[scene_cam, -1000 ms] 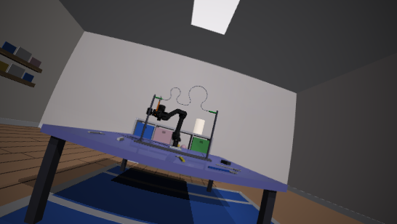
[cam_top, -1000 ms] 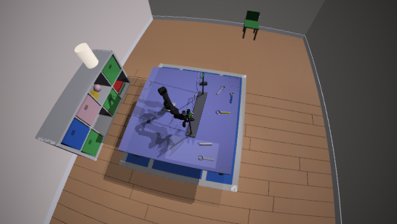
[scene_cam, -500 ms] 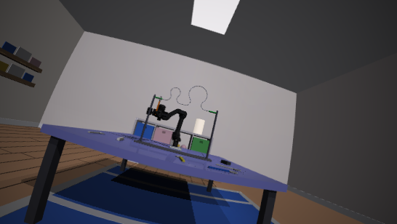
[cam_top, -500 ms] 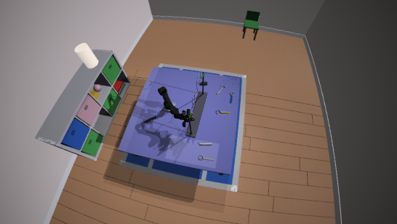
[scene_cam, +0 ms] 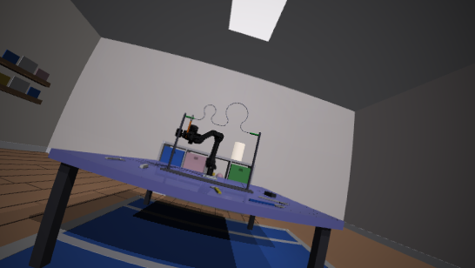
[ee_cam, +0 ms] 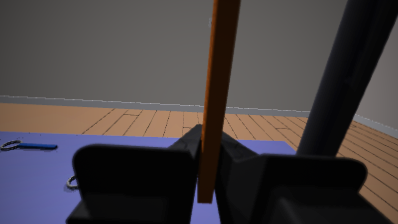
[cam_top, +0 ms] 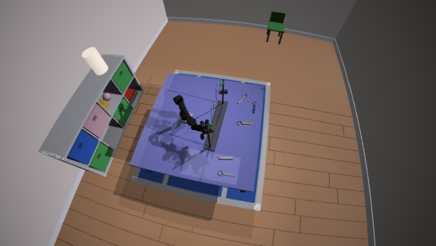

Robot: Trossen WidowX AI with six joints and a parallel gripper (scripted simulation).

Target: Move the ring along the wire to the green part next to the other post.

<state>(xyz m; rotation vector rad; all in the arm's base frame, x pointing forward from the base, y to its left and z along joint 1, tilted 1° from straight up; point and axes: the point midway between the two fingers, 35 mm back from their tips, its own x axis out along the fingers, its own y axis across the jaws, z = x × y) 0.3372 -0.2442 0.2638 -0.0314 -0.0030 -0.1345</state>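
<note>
Evidently, the orange handle (scene_cam: 190, 125) (ee_cam: 217, 95) stands upright, pinched between the hand's (scene_cam: 187, 133) (ee_cam: 209, 155) fingers.

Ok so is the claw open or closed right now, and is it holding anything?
Claw: closed, holding the orange handle.

Orange handle (scene_cam: 190, 125) (ee_cam: 218, 90): slim, straight, square-edged bar, shut between my fingers, near upright with slight lean, lower end poking just below my grip. Ring at its top: too small to make out, up at green stretch of wire (scene_cam: 190, 117) beside near-upright dark post (scene_cam: 176, 141) (ee_cam: 345, 75). Wire: thin, grey, looping in one small and one large hump, green again at other post (scene_cam: 254, 161).
</note>
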